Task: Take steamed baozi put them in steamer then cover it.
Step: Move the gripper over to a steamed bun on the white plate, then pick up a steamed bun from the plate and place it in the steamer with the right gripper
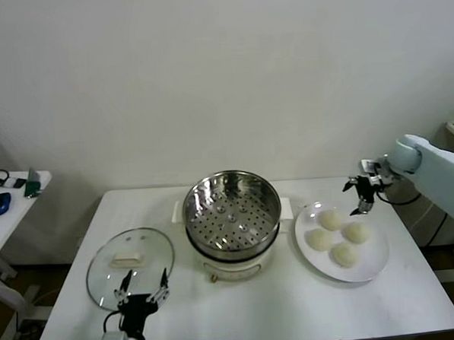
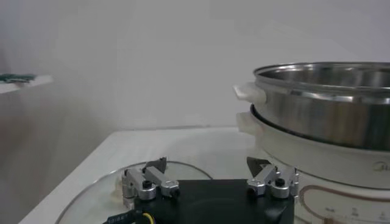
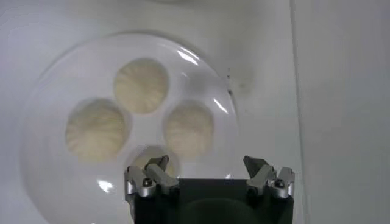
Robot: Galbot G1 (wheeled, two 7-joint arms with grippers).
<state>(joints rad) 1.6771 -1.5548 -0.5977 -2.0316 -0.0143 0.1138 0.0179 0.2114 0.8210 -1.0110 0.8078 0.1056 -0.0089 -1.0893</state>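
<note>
None of the task was done yet. All four small cream-white steamed baozi (image 1: 337, 236) lay on the flat white plate (image 1: 377, 267) at the right of the head view. The round shiny steel steamer (image 1: 231, 208) on its white base stood at centre, its perforated tray apparently empty. The round clear glass cover (image 1: 130, 266) lay on the white table (image 1: 295, 303) at lower left. The right gripper (image 1: 362, 194) hovered spread wide, holding nothing, over the plate's far edge. The left gripper (image 1: 142, 289), likewise wide and empty, waited by the cover's near rim.
</note>
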